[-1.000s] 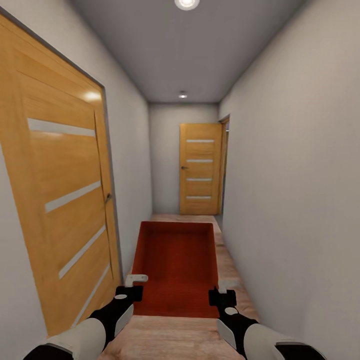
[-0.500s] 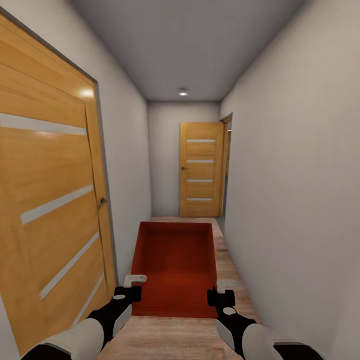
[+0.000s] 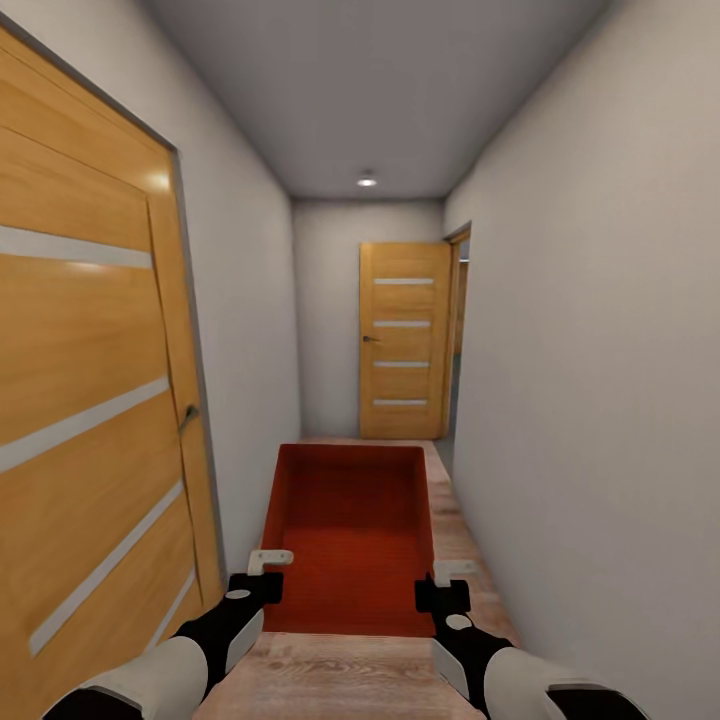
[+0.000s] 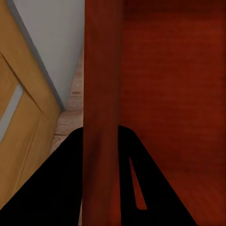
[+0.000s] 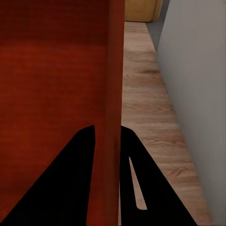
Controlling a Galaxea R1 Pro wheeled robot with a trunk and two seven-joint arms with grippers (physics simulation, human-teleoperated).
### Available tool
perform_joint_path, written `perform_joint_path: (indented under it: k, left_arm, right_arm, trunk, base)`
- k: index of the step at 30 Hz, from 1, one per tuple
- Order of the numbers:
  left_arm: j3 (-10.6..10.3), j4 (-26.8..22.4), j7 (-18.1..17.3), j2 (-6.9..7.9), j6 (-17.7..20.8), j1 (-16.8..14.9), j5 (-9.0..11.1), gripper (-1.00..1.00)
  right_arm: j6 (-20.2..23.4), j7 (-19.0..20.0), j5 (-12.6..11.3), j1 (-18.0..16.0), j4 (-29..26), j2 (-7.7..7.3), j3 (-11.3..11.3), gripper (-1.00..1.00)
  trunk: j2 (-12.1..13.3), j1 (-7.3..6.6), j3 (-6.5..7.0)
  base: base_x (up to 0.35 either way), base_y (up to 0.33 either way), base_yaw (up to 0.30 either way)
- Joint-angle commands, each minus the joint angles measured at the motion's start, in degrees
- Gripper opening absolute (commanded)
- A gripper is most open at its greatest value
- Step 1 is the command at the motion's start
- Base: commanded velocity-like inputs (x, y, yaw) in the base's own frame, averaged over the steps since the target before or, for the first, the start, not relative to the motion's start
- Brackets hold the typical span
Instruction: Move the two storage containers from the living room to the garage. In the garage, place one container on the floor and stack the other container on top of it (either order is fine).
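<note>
Both grippers clamped 1 red-orange storage container (image 3: pixel 348 535) in a narrow hallway: the left gripper (image 3: pixel 262 572) closed on its left wall, the right gripper (image 3: pixel 447 580) on its right wall, each near the box's near corners. In the left wrist view the dark fingers (image 4: pixel 66 188) straddled the container's wall (image 4: pixel 101 94), 1 finger on each face; the right wrist view showed the same pinch, fingers (image 5: pixel 70 183) on either side of the opposite wall (image 5: pixel 113 84).

The open box sat at 12 o'clock from the robot, held low above the light wood-plank floor (image 3: pixel 340 670), its bare interior facing up. A large orange-brown door (image 3: pixel 90 420) with pale horizontal strips filled the wall at 9 o'clock, its handle (image 3: pixel 187 416) visible. A 2nd door of the same kind (image 3: pixel 403 340) stood at the corridor's far end, at 12 o'clock, next to an opening in the right wall (image 3: pixel 600 400). A round ceiling light (image 3: pixel 367 181) glowed above the far end.
</note>
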Motion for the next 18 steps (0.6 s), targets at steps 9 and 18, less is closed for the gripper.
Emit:
perform_joint_path:
  k: [9, 18]
  left_arm:
    - [3.09, 0.21, 1.16, 0.54, -0.05, -0.05, 2.64, -1.0]
    - [3.09, 0.21, 1.16, 0.54, -0.05, -0.05, 2.65, -1.0]
  right_arm:
    - [-2.01, -0.44, 0.34, -0.01, -0.12, -0.65, -1.49, -1.0]
    - [-2.01, -0.44, 0.34, -0.01, -0.12, -0.67, -1.49, -1.0]
  trunk:
    - [-0.02, 0.05, -0.01]
    - [-0.02, 0.05, -0.01]
  base:
    - [0.323, 0.0, 0.0]
    - [0.323, 0.0, 0.0]
